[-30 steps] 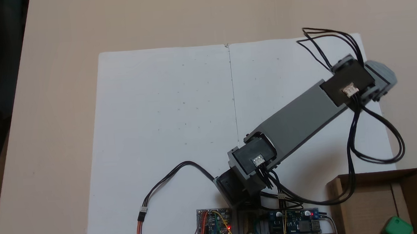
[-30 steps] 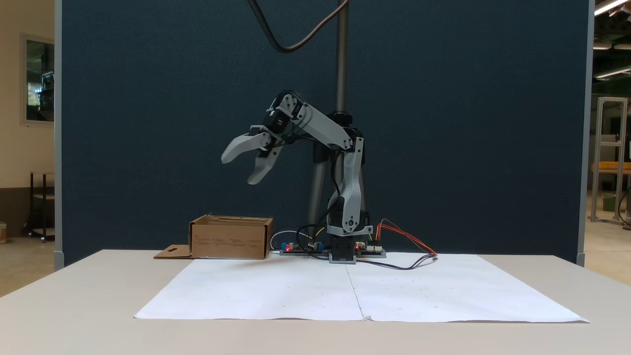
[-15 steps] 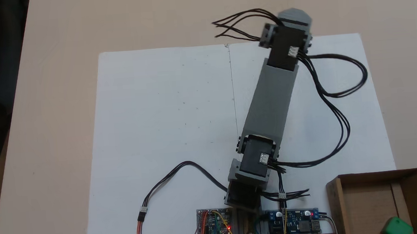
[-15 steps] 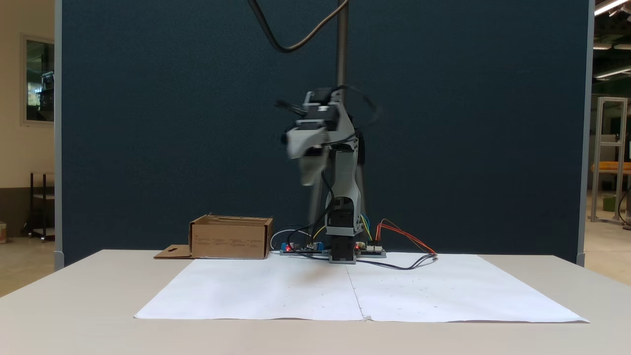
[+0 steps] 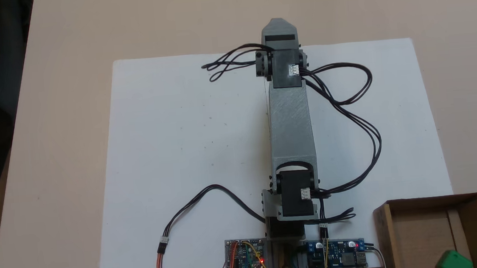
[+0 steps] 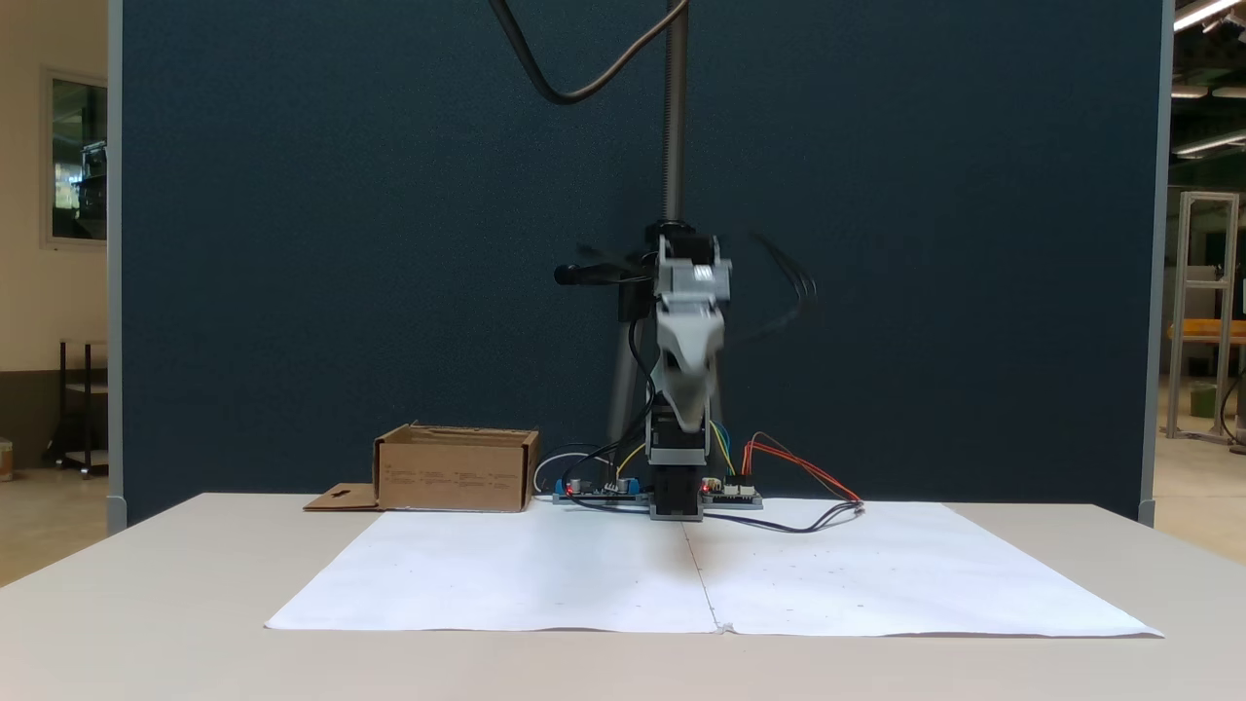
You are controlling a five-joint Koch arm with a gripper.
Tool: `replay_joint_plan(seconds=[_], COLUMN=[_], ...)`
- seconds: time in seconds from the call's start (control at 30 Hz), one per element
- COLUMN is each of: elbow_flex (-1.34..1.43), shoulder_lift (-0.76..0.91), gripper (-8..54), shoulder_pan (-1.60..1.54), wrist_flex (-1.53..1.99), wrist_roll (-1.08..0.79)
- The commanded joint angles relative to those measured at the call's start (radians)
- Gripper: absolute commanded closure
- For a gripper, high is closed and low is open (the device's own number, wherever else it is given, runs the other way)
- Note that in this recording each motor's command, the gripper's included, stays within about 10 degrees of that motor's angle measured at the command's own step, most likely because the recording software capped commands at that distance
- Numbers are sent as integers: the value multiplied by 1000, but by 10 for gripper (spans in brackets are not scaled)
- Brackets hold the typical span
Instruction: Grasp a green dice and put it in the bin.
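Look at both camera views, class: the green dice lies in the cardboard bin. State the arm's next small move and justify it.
Probably fold the arm back toward its base and stop. The green dice already sits inside the bin, the white paper bears no dice, and the gripper hangs over the paper's centre seam, carrying nothing that I can see.

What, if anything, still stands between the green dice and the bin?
Nothing visible: the green dice already lies inside the bin, by its right wall in a fixed view, while the gripper hangs over the paper.
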Motion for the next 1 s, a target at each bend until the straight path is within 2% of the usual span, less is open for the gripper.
replay_joint_plan(seconds=[0.0,0.23,0.97], elbow_flex=[43,367,900], shoulder_lift=[75,212,531], gripper=[24,23,12], shoulder_pan=[-3,-2,2], wrist_flex=[-165,-432,-1139], wrist_roll=[63,61,60])
